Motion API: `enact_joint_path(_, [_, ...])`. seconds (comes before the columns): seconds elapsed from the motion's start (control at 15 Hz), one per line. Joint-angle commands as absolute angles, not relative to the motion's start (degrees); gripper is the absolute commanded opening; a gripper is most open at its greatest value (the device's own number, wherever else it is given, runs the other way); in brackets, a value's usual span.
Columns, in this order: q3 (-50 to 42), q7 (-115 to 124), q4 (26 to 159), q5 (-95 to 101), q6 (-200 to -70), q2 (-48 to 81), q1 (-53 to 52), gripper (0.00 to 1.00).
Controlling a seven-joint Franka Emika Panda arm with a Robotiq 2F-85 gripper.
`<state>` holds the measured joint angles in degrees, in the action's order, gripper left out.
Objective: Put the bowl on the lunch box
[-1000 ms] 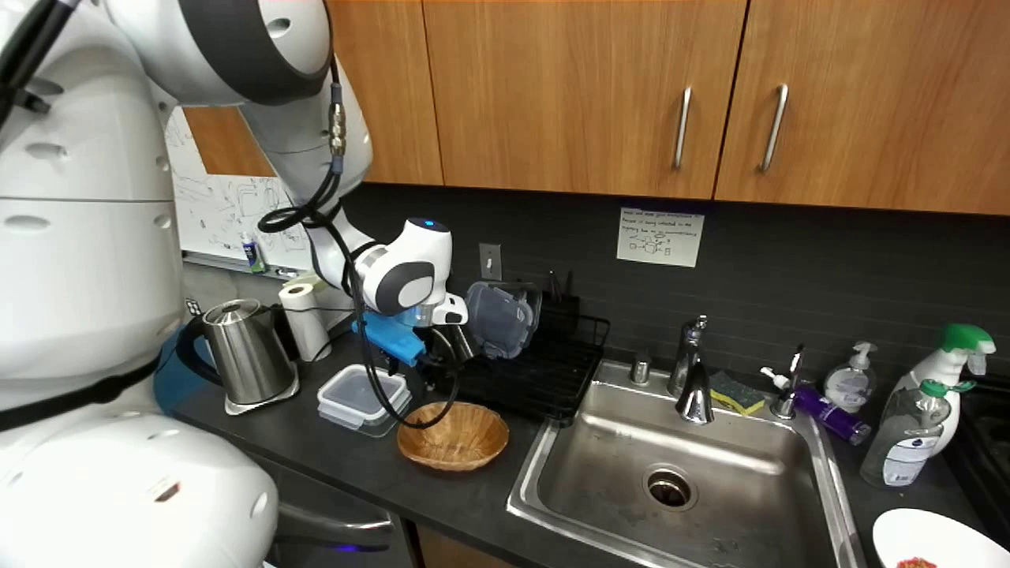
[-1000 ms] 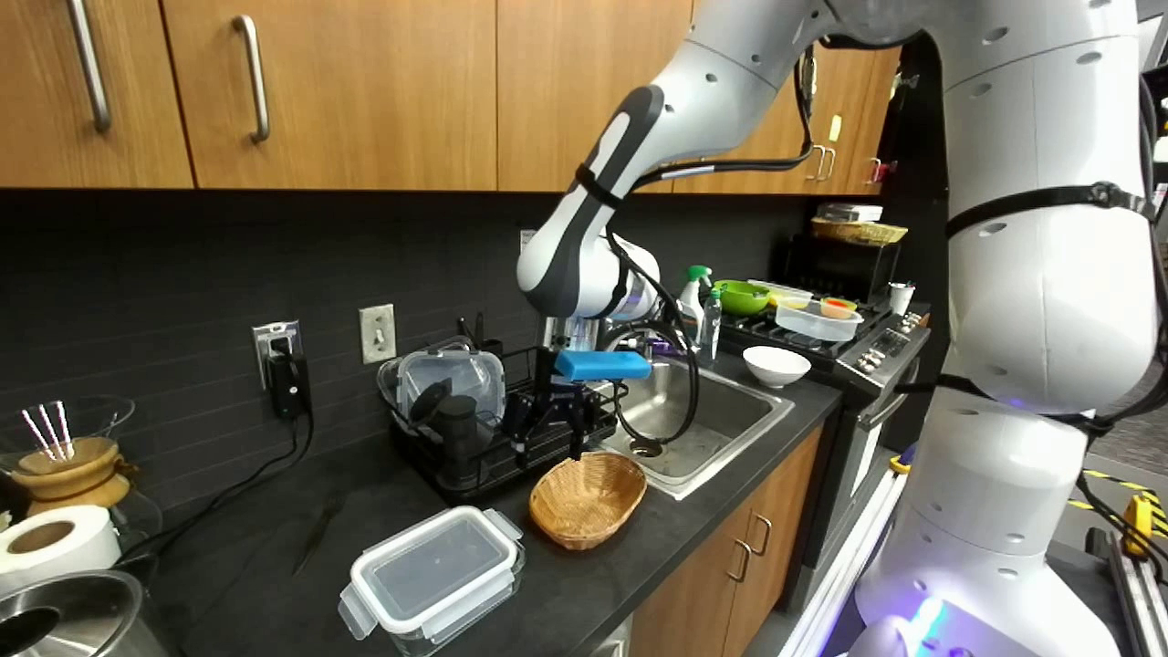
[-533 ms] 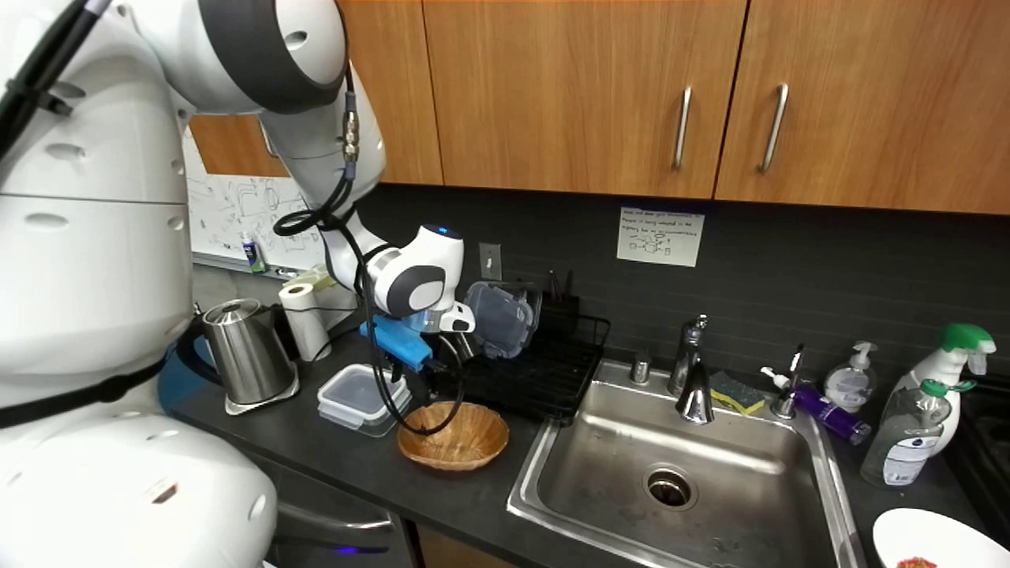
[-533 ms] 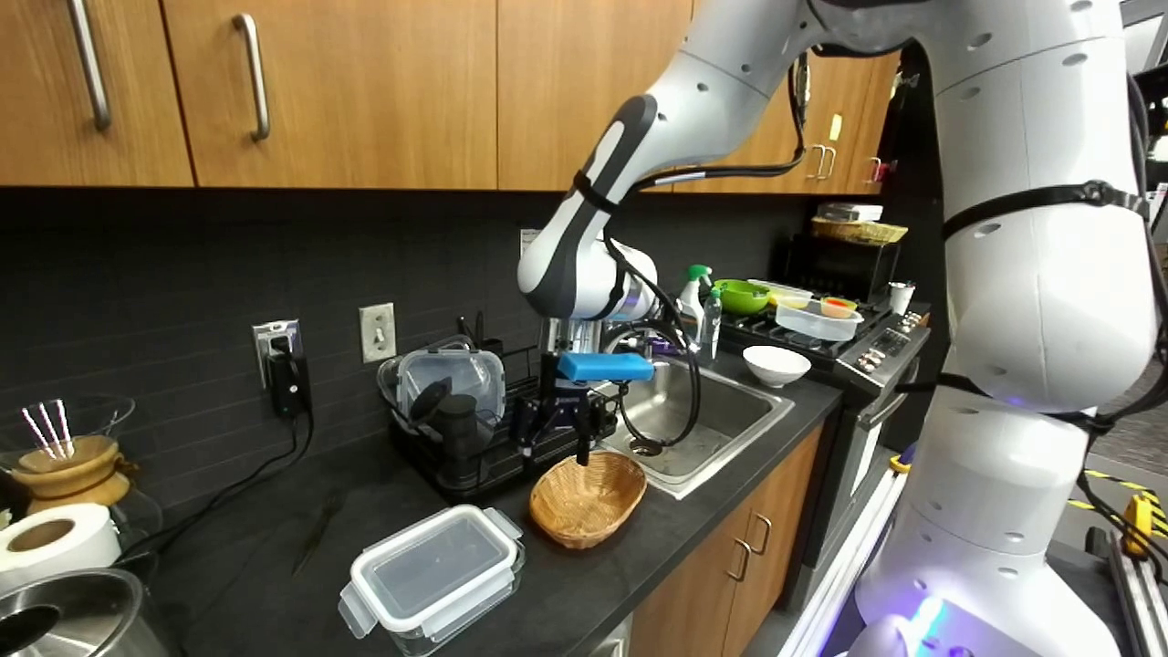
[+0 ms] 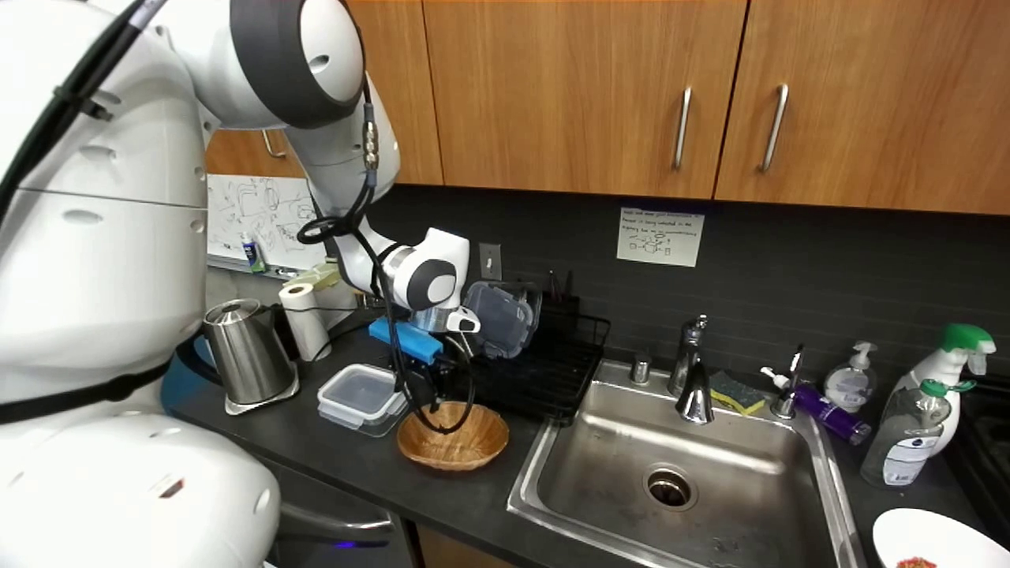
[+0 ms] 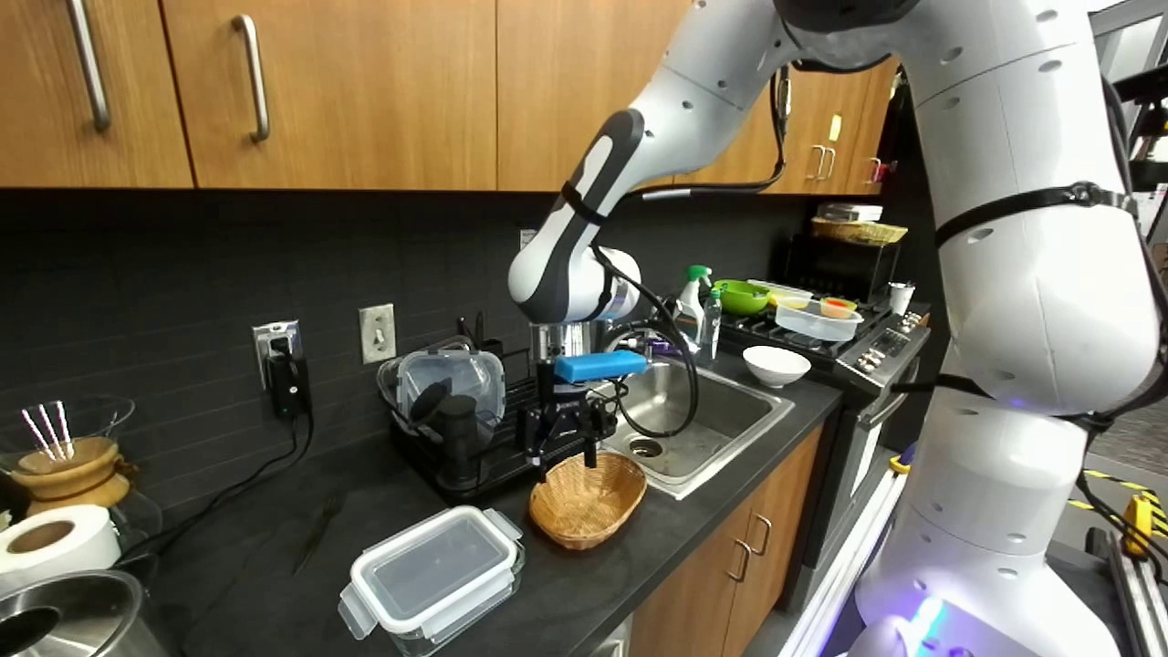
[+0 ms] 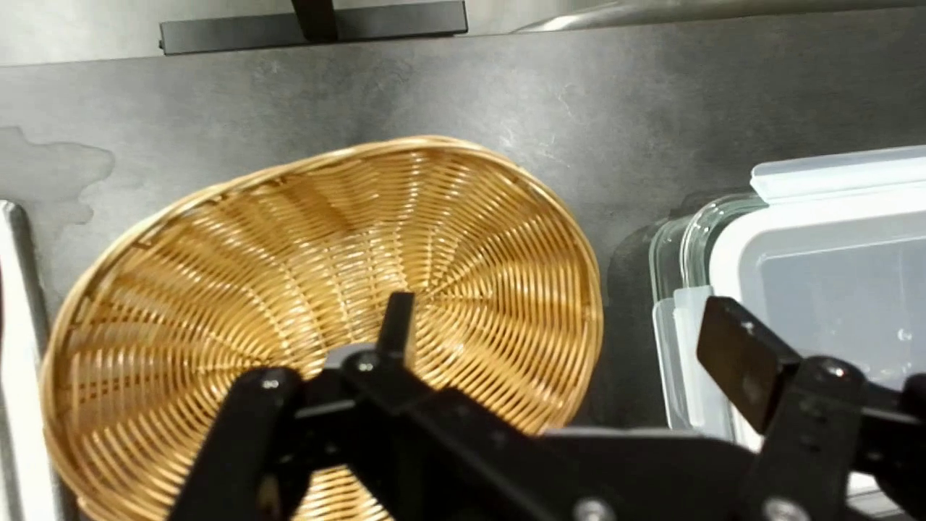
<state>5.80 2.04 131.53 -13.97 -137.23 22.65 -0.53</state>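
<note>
You have the gripper (image 7: 568,344) at the wicker basket (image 6: 587,504), jaws apart, contact unclear; grasp, lift and placement onto the clip-lid glass container (image 6: 438,570) remain

Both exterior views are moderately bright, with arm (image 5: 110,276) nearly overexposed, backsplash (image 6: 201,283) dark, soft sheen on sink (image 5: 757,473) and blue-white glow at base (image 6: 985,584); the wrist view has glare on surface (image 7: 550,123), highlights across bowl (image 7: 311,282), shadow between it and box (image 7: 846,282), end effector (image 7: 571,340) dark, slightly blurred.
</note>
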Motion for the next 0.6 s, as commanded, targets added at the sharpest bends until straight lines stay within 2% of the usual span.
enact_joint_path(0.0, [4.38,3.95,126.95,-11.32,-132.39,25.63,-1.94,1.0])
enact_joint_path(0.53, [3.9,2.46,122.94,-8.6,-134.5,29.02,-2.51,1.0])
